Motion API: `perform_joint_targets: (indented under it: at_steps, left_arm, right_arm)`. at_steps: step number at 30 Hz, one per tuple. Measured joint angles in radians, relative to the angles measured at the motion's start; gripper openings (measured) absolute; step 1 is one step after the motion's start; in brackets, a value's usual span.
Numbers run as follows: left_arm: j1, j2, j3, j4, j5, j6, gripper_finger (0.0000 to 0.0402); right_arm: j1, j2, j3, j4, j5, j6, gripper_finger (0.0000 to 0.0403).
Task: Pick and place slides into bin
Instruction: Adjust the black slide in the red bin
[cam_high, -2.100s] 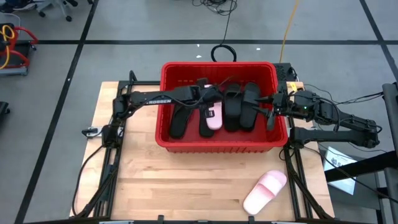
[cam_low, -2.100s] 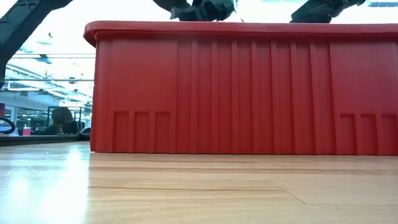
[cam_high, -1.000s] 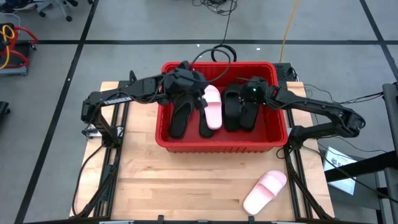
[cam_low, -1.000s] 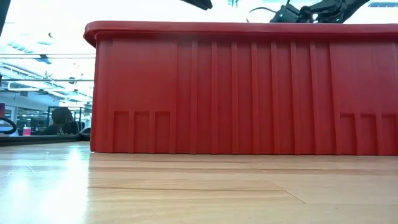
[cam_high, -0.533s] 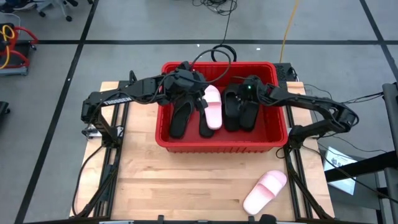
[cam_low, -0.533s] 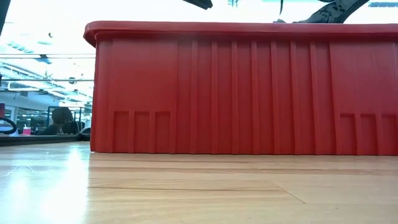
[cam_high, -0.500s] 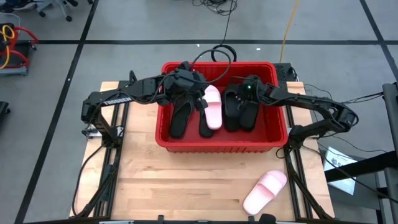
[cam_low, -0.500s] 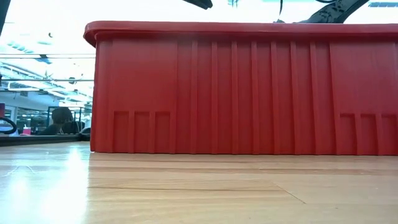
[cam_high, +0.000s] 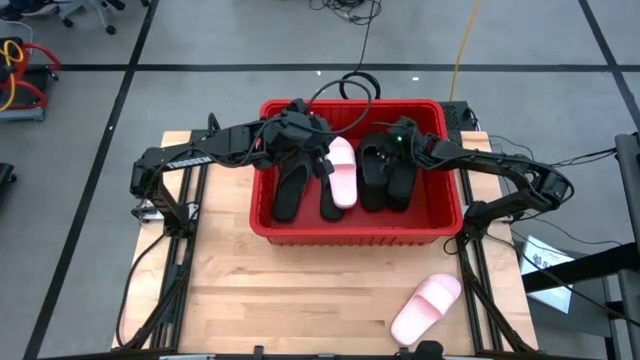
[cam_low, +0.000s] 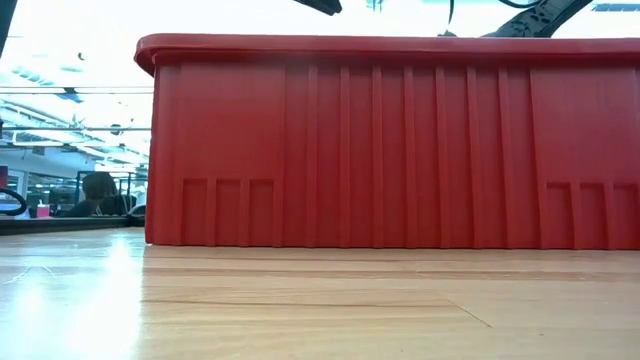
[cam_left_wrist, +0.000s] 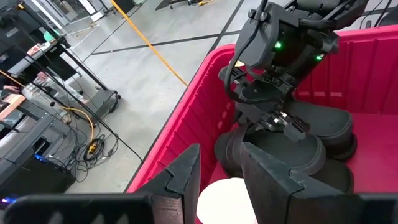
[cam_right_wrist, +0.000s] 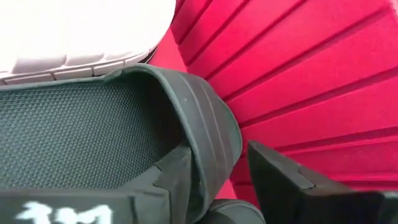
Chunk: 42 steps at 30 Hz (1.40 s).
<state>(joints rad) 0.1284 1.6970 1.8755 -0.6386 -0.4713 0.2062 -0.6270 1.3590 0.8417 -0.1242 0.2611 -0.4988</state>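
The red bin (cam_high: 352, 232) stands mid-table and holds several black slides (cam_high: 285, 190) and one pale pink slide (cam_high: 343, 172). Another pink slide (cam_high: 425, 308) lies on the table near the front right. My left gripper (cam_left_wrist: 227, 177) hangs open above the bin's far left part, over the pink slide's end (cam_left_wrist: 225, 200), touching nothing. My right gripper (cam_right_wrist: 221, 180) is down inside the bin at the far end of the right-hand black slides (cam_high: 388, 175), open, with one black slide's raised curved edge between its fingers. The low view shows only the bin's front wall (cam_low: 400, 150). My right gripper straddles the raised, ribbed edge (cam_right_wrist: 208, 140) at the far end of a black slide, slanting down from the bin's far right. One finger (cam_right_wrist: 171, 177) lies at the edge's inner, mesh-lined side. Red bin wall shows between the edge and the other finger (cam_right_wrist: 280, 177). The slide rests in the bin.
The bin's tall walls and thick rim (cam_high: 350, 106) ring my right gripper. Bare wooden table (cam_high: 300, 300) lies in front of the bin. Cables (cam_high: 355, 85) run on the floor behind the table.
My right gripper has sunk into the bin and shifted a good way toward the table's left, turning markedly, down onto the far end of the right-hand black slides. In the low view its arm has dropped behind the bin's rim. The slides lie as before.
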Motion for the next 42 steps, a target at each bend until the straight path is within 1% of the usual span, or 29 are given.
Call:
perform_joint_targets:
  at_steps: [3,7,8,9,13,19,22,25,30,33,38,42]
  left_arm:
    - [0.000,0.000,0.000,0.000,0.000,0.000,0.0122]
    - [0.000,0.000,0.000,0.000,0.000,0.000,0.0122]
    - [0.000,0.000,0.000,0.000,0.000,0.000,0.0122]
    - [0.000,0.000,0.000,0.000,0.000,0.000,0.0122]
    - [0.000,0.000,0.000,0.000,0.000,-0.001,0.0122]
    - [0.000,0.000,0.000,-0.001,0.004,-0.002,0.0122]
    - [0.000,0.000,0.000,-0.001,0.004,-0.002,0.0122]
    - [0.000,0.001,0.000,-0.001,0.004,-0.002,0.0122]
    - [-0.001,0.001,0.000,-0.001,0.004,-0.002,0.0122]
    - [-0.001,0.001,0.000,-0.001,0.004,-0.002,0.0122]
    - [-0.001,0.001,0.000,0.000,0.004,-0.002,0.0122]
    - [-0.001,0.001,0.000,0.000,0.004,-0.002,0.0122]
  right_arm:
    - [0.000,0.000,0.000,0.000,-0.001,0.001,0.0109]
    - [0.000,0.000,0.000,-0.015,-0.004,0.018,0.0034]
    - [0.001,0.000,0.000,-0.021,-0.004,0.021,0.0018]
    - [0.001,0.000,0.000,-0.025,-0.003,0.026,0.0011]
    - [0.022,-0.008,0.000,-0.035,0.004,0.032,0.0007]
    - [0.121,-0.056,0.000,-0.085,0.009,-0.020,0.0004]
    - [0.166,-0.055,0.000,-0.110,0.075,-0.026,0.0003]
    - [0.200,-0.057,-0.021,-0.089,0.151,-0.024,0.0003]
    - [0.229,-0.059,-0.077,-0.057,0.163,-0.025,0.0002]
    - [0.238,-0.058,-0.099,-0.021,0.164,-0.042,0.0013]
    - [0.243,-0.057,-0.105,0.030,0.158,-0.055,0.0047]
    - [0.244,-0.056,-0.105,0.035,0.157,-0.070,0.0076]
